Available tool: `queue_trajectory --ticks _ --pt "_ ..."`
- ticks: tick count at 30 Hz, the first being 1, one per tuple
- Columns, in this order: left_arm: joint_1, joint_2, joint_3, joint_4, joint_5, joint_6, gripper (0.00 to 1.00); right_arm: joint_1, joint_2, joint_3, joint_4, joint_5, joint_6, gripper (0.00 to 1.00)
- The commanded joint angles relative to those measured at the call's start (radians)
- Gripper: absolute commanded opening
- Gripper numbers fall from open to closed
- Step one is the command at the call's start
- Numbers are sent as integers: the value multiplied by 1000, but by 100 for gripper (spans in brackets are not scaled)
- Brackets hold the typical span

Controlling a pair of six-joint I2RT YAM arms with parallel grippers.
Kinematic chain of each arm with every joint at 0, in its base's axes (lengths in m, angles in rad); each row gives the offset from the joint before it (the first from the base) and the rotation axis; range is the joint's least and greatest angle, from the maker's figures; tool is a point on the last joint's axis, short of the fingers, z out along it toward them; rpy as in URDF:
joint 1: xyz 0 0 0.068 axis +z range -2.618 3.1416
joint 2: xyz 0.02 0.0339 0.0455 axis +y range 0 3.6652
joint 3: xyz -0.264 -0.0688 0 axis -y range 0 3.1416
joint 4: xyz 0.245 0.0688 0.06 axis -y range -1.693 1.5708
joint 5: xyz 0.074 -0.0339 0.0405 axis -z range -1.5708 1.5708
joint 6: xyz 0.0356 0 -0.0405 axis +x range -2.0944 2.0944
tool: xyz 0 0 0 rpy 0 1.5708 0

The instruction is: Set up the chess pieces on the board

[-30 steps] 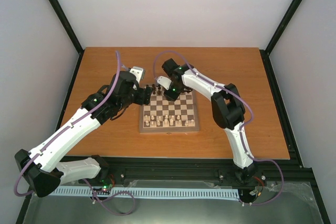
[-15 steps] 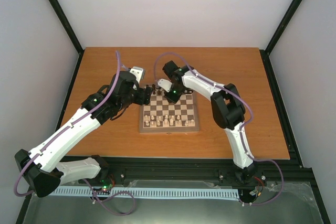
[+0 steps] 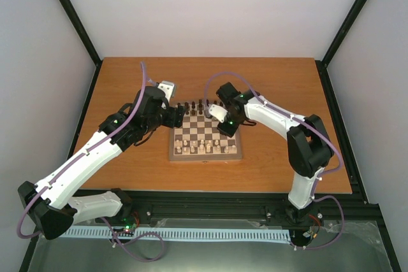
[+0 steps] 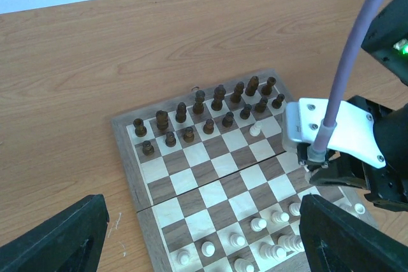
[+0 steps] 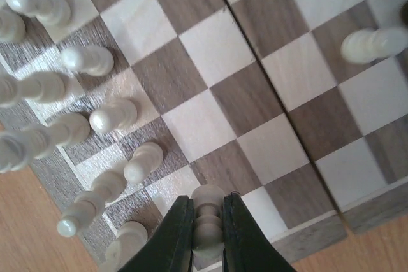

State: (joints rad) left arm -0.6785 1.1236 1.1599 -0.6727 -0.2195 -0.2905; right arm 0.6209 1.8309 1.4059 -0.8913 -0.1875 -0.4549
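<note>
The board [image 4: 210,176] lay near the middle of the desk [image 3: 280,87], its dark side toward the far edge. The dark pieces [image 4: 199,103] stood in two rows along that far side. The cream pieces [image 5: 95,119] crowded the side nearer the desk's near edge, in uneven rows with some bunched close together. One stray cream piece [image 4: 255,130] stood apart from them, on a square just in front of the dark rows.

The right gripper [image 5: 207,208] hung over the board's right side, the side toward the desk's right edge. Its fingers [image 5: 175,234] were narrowed tightly onto a cream pawn [image 5: 207,227], which they held upright between them. The pawn was above a square by the board's border, next to the cream rows. I could not tell whether its base touched the board.

The left gripper [image 3: 178,116] hovered by the board's far-left corner, on the side toward the desk's left edge. It looked down across the board. Its fingers [image 4: 57,240] were spread wide, with nothing between them, and touched no piece.
</note>
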Motion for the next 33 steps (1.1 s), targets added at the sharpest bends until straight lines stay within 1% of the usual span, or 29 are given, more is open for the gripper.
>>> queue_trajectory --ticks 1,5,15,33 --pt "13 2 9 6 5 19 84 -8 -29 -76 48 -3 -23 9" --pt "13 5 7 7 0 21 84 -9 -39 -105 50 -30 -38 9" --pt "13 8 7 4 0 22 84 -9 8 -113 55 -69 -51 10" --pt "13 8 9 5 6 24 84 -10 30 -122 41 -57 -62 10"
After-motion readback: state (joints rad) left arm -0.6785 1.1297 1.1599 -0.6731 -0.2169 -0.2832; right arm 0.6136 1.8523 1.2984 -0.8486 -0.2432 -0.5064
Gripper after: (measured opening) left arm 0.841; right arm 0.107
